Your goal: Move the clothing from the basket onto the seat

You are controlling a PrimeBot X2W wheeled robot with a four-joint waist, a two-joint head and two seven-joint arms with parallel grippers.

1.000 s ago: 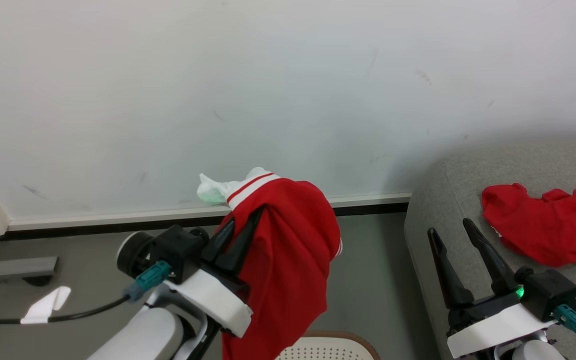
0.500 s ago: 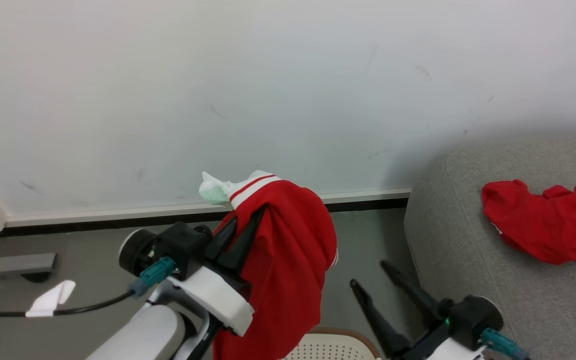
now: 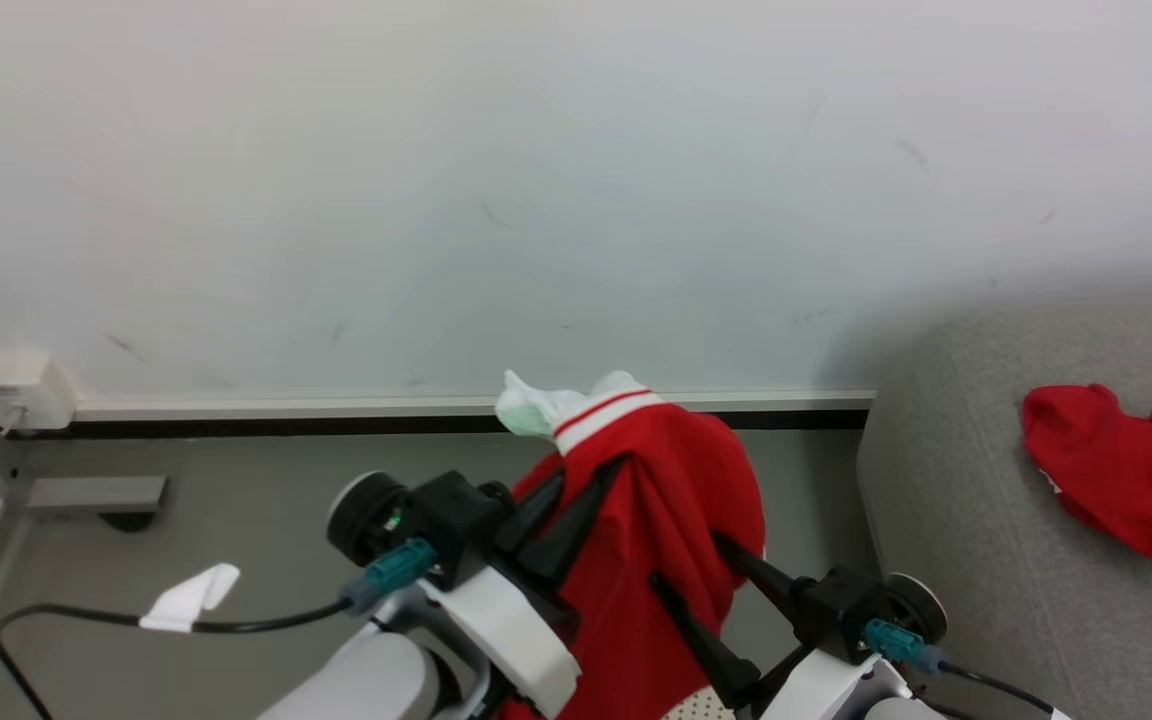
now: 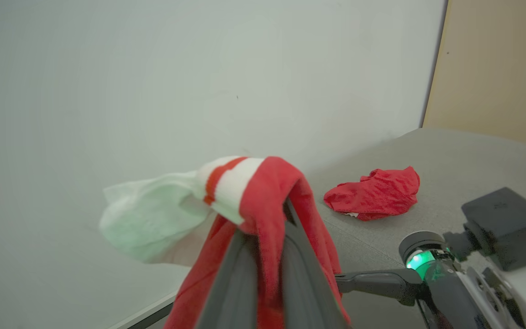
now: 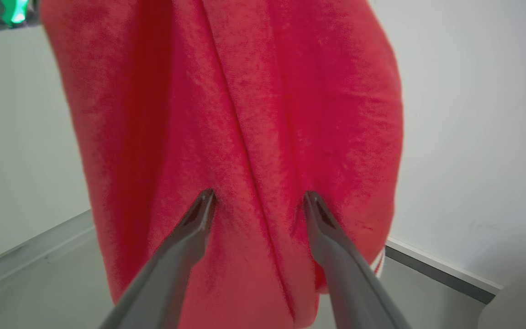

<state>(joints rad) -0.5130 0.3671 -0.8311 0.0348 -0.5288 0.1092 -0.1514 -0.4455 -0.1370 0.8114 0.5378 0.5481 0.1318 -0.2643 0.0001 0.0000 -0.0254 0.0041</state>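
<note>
- The striped garment [image 3: 681,500] (red, soft, with a white red-banded cuff) hangs above the floor [image 3: 236,510], pinched tight in our left gripper [image 3: 588,472].
- Our right gripper [image 3: 688,560] stands wide, tips against its hanging cloth.
- We see the plain red garment [image 3: 1126,475] lying on the seat [image 3: 956,520].

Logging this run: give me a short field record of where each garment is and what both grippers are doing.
striped garment: hanging from left gripper, clear of the sofa
left gripper: shut on striped garment
right gripper: open, fingertips at the hanging fabric
plain red garment: crumpled on the sofa
remaining: striped garment not yet on sofa
</note>
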